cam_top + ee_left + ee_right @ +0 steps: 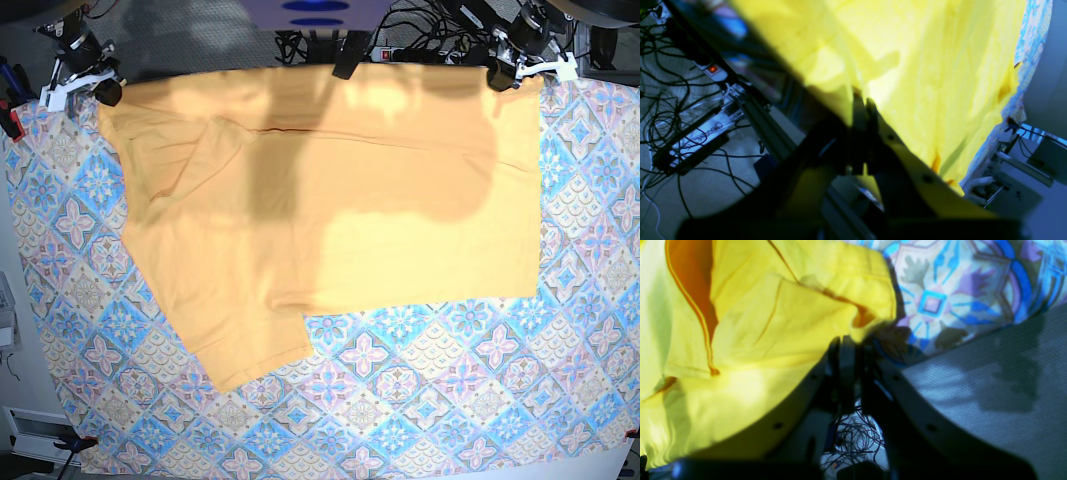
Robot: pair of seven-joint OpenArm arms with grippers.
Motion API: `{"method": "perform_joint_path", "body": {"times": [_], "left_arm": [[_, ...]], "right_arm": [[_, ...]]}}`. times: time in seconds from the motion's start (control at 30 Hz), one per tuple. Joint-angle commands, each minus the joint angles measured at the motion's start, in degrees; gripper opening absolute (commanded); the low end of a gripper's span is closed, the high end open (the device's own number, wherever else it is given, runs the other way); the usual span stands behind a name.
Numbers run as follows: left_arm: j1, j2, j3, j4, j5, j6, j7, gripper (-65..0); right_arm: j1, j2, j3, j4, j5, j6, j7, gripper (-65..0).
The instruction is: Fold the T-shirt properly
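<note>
Both sets of jaws are pinched on the far hem corners of the shirt (pixel 320 190), left gripper (pixel 497 78) and right gripper (pixel 105 92), the rest spread flat ahead of them over the patterned cloth (pixel 450 400) on the surface: soft, light, floppy, best held at corners.

T-shirt (pixel 330 190), pale yellow-orange: one.
Tile-patterned cloth (pixel 450 390), blue, pink and beige, spread over the worktop: one.
Robot arms at the far edge: two, the left gripper (pixel 508 70) and the right gripper (pixel 85 82).
Power strip (pixel 711 70) with lit red switch: one.
</note>
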Motion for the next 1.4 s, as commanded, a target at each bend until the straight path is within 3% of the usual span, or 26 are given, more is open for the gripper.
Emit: {"method": "perform_joint_path", "body": {"times": [0.0, 0.27, 0.57, 0.97, 1.1, 1.37], "left_arm": [[0.75, -0.6, -0.54, 0.92, -0.58, -0.49, -0.57, -65.0], [0.92, -0.6, -0.54, 0.92, -0.67, -0.49, -0.4, -62.9], [3.47, -0.51, -0.45, 2.59, -0.76, -0.49, -0.4, -48.0], [4.53, -0.51, -0.28, 3.99, -0.76, -0.58, 4.53, -45.1], [5.05, -0.42, -0.19, 4.08, -0.76, -0.58, 6.02, -45.5], [5.76, 1.34, -0.28, 5.4, -0.67, -1.46, 8.04, -45.8]], "right_arm": [[-0.61, 1.07, 0.79, 0.73, 0.43, -0.18, 1.4, -60.5], [-0.7, 1.07, 0.79, 0.2, 0.43, -0.44, 1.4, -46.6], [-0.7, 1.07, 0.79, -0.06, 0.43, -0.44, 1.4, -46.5], [-0.7, -0.34, 4.83, -2.08, 0.25, -0.44, 1.13, -46.4], [-0.96, -0.43, 6.15, -1.82, -2.3, -0.44, 1.05, -46.4], [-1.05, -0.96, 7.2, -0.68, -3.27, -0.44, 1.05, -46.4]]}}
